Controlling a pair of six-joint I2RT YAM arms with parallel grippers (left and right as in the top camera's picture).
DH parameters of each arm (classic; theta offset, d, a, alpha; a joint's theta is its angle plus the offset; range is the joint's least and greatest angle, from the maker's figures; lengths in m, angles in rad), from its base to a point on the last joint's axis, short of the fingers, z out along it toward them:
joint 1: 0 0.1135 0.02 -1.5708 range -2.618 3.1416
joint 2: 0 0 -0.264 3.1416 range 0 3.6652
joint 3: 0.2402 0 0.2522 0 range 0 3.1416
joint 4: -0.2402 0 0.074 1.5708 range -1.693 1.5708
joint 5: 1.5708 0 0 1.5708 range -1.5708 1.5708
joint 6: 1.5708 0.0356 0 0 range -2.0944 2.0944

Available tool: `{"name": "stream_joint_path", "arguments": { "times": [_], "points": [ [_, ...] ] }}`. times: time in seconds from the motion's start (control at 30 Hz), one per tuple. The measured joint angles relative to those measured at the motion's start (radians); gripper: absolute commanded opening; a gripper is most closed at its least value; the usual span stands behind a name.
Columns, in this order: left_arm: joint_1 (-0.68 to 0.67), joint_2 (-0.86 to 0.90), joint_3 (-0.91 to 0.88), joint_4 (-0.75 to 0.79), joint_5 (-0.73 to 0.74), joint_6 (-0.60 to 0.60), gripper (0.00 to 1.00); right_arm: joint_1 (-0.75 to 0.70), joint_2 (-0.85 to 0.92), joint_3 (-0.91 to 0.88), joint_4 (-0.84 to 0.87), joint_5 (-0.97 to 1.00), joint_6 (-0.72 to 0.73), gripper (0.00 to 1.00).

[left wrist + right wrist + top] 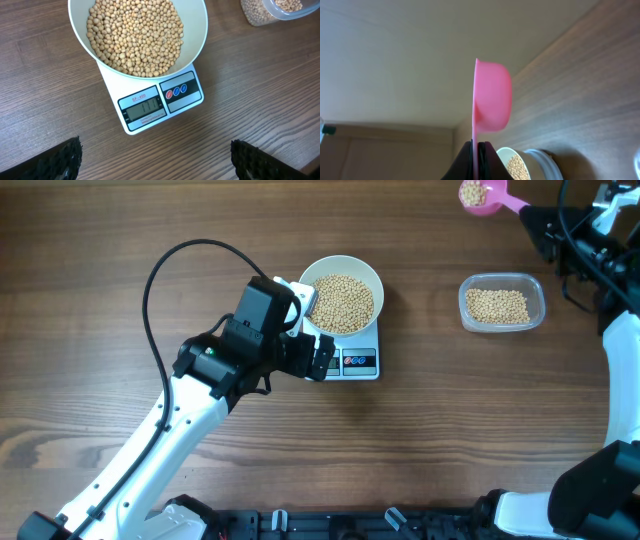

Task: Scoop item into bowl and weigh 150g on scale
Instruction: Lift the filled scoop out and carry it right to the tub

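The white bowl (340, 272) (200, 35) stands on the scale (358, 363) (150, 107), filled with tan beans (345, 302) (135, 35). My left gripper (318, 360) (160, 167) hovers by the scale's front left corner. It is open, with only bare wood between its black fingertips (62, 160). At the far right, my right gripper (535, 218) (479, 150) is shut on the thin handle of a pink scoop (485, 195) (492, 97). The scoop holds some beans and hangs above the table, apart from the bowl.
A clear plastic tub (502, 302) (280, 10) with more beans sits right of the scale. The left arm's black cable (160, 270) loops over the table at the left. The right arm (610, 280) fills the right edge.
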Motion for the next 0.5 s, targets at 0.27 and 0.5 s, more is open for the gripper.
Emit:
{"name": "stream_joint_path", "arguments": {
  "times": [0.27, 0.5],
  "points": [
    [0.000, 0.000, 0.000, 0.000, 0.000, 0.000, 1.00, -0.112, 0.000, 0.000, -0.188, 0.011, -0.220, 0.04],
    [0.000, 0.000, 0.000, 0.000, 0.000, 0.000, 1.00, -0.197, 0.000, 0.000, -0.408, 0.004, -0.500, 0.04]
  ]
}}
